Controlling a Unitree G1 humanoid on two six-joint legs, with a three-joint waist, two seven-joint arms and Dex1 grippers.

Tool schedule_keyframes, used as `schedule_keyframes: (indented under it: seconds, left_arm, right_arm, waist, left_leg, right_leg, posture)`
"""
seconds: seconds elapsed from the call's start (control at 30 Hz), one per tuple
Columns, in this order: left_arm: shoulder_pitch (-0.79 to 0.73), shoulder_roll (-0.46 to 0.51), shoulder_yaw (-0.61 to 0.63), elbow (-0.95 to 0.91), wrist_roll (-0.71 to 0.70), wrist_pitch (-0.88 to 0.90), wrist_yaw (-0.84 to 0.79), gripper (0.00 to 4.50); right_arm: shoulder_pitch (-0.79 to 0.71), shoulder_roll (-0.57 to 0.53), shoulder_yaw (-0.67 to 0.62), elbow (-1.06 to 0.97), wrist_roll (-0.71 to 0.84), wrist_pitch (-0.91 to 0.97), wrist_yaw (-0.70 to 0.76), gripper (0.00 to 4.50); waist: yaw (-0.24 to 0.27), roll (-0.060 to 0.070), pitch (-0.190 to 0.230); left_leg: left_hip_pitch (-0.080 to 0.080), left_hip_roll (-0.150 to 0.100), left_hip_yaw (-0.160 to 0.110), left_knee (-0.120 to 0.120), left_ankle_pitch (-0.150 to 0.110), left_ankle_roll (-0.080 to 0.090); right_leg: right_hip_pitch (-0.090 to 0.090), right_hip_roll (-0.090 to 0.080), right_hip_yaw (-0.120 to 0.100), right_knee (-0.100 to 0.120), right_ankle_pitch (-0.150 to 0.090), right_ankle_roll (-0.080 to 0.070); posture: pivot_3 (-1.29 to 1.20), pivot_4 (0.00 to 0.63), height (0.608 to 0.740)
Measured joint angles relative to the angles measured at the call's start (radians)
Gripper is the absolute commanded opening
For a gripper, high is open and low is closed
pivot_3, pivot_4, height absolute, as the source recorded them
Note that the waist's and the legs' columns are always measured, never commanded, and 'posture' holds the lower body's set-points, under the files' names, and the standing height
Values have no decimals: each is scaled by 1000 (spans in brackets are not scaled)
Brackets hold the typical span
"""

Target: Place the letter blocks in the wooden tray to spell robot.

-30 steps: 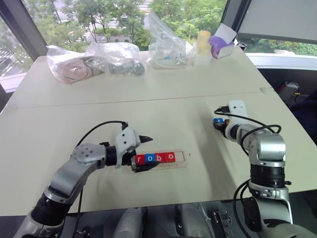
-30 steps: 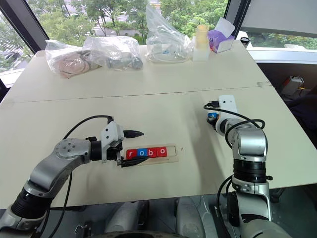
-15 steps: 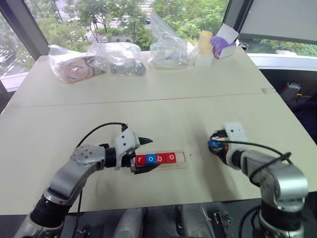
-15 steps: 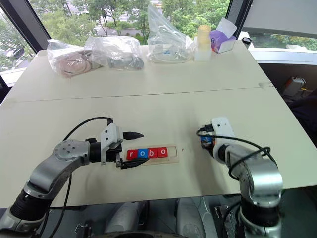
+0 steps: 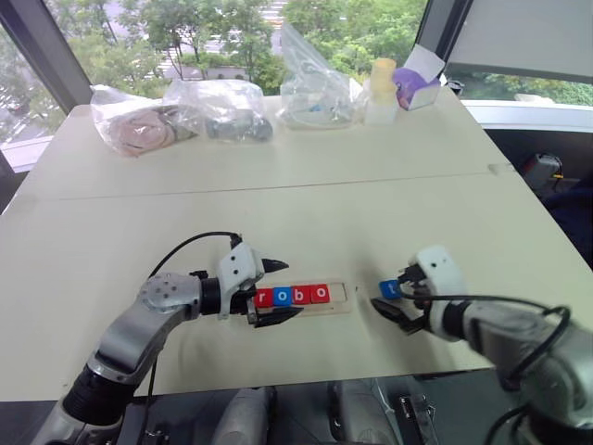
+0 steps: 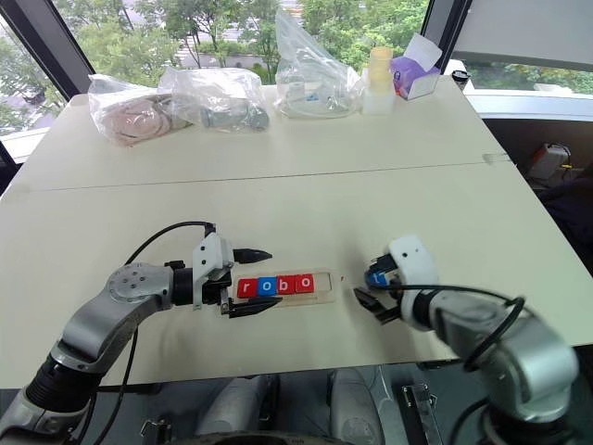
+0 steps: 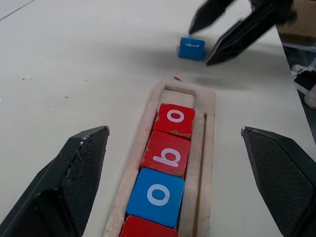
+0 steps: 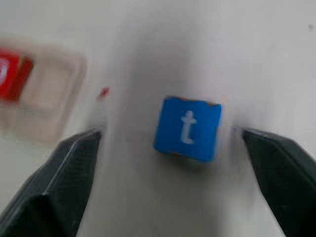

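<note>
- The wooden tray (image 5: 306,298) lies on the table (image 5: 278,204) with four letter blocks in its slot, reading r, o, b, o; the last cell, at the end toward the robot's right, is bare.
- The blue t block (image 5: 389,289) lies flat on the table just beyond that bare end, apart from the tray and not in it.
- The right gripper (image 5: 400,302) hovers by the t block with its fingers (image 7: 232,37) spread wide, one on each side of the block and touching nothing.
- The left gripper (image 5: 271,292) sits at the tray's r end, fingers (image 7: 74,168) wide apart on either side of the tray, clamping nothing.
- Risk: with the tray unheld, a sideways push while seating the t could slide the whole tray and upset the row.
- Risk: the t block sits slightly skewed between the right fingers, so an off-centre close may twist it or flick it away across the table.
- Risk: the remaining cell looks snug; a tilted block could catch on the rim or ride up on the neighbouring red o (image 7: 174,118).
- Risk: the t may go in turned the wrong way, spoiling the word.
</note>
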Motion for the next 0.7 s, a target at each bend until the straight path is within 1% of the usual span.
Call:
schedule_keyframes:
  seconds: [0.07, 0.13, 0.2, 0.23, 0.27, 0.33, 0.37, 0.4, 0.47, 0.57, 0.7]
  left_arm:
    - [0, 0, 0, 2, 0, -2, -1, 4500]
    - [-1, 0, 0, 10, 1, -3, -1, 4500]
    - [-2, 0, 0, 13, 2, -3, -1, 4500]
    - [-3, 0, 0, 13, 1, -3, -1, 4500]
    - [-4, 0, 0, 14, 1, -3, -1, 4500]
    - [-5, 1, 1, 16, 1, -2, -1, 4500]
    - [-5, 1, 1, 16, 1, -2, -1, 4500]
    - [-6, 2, 1, 16, 0, -2, -2, 4500]
    - [-7, 3, 2, 16, -1, -1, -2, 4500]
    - [-7, 9, 3, 15, -3, 0, -2, 4500]
    - [-4, 22, 12, 9, -8, 5, 1, 4500]
  right_arm:
    - [-27, -170, 36, 54, -4, -108, 136, 4438]
    - [-9, -280, 84, 126, -39, -290, 290, 4438]
    - [37, -367, 163, 242, -141, -605, 489, 4438]
    - [43, -388, 200, 321, -192, -751, 577, 4438]
    - [41, -389, 228, 390, -232, -860, 646, 4438]
    - [18, -386, 287, 509, -289, -1021, 760, 4438]
    - [12, -383, 297, 528, -297, -1043, 776, 4438]
    - [-13, -370, 327, 589, -327, -1117, 828, 4438]
    - [-75, -330, 368, 677, -375, -1217, 882, 4438]
    - [-115, -284, 408, 764, -423, -1309, 929, 4438]
    - [-133, -240, 425, 829, -460, -1366, 954, 4438]
  waist:
    - [1, -1, 0]
    - [2, -2, 0]
    - [2, -2, 0]
    - [1, -3, 1]
    - [1, -3, 1]
    - [-1, -3, 1]
    - [-1, -3, 1]
    - [-2, -3, 2]
    - [-3, -3, 2]
    - [2, -3, 2]
    - [5, -3, 2]
  left_leg:
    - [0, 0, 0, -1, 0, 0]
    - [0, 1, 0, -2, -1, 1]
    - [0, 0, 1, -2, -1, 1]
    - [0, 0, 2, -1, -1, 2]
    - [0, 0, 2, -1, -1, 2]
    - [1, 0, 1, 0, -1, 2]
    - [1, 0, 1, 0, -1, 2]
    - [1, 0, 1, 0, -1, 2]
    - [2, 0, 1, 0, -1, 2]
    - [1, 0, 0, -1, -1, 1]
    - [0, -1, 0, -1, -1, 1]
  right_leg:
    - [1, 0, -2, 0, 0, 2]
    - [1, 0, -4, -1, 0, 5]
    - [2, 0, -4, -1, 0, 6]
    - [2, -1, -3, -2, 0, 6]
    - [2, -1, -3, -2, 0, 6]
    - [2, -1, -1, -2, 0, 6]
    - [2, -1, -1, -2, 0, 6]
    - [2, -1, 0, -1, 0, 6]
    - [2, 0, 0, -1, 1, 5]
    - [2, -1, 0, -1, 1, 5]
    - [1, -2, 0, -1, 1, 5]
  posture:
    - [0, 150, 740]
    - [0, 150, 740]
    - [0, 150, 740]
    - [0, 150, 740]
    - [0, 150, 740]
    - [0, 150, 740]
    - [0, 150, 740]
    - [0, 150, 740]
    - [0, 150, 740]
    - [0, 150, 740]
    - [0, 150, 740]
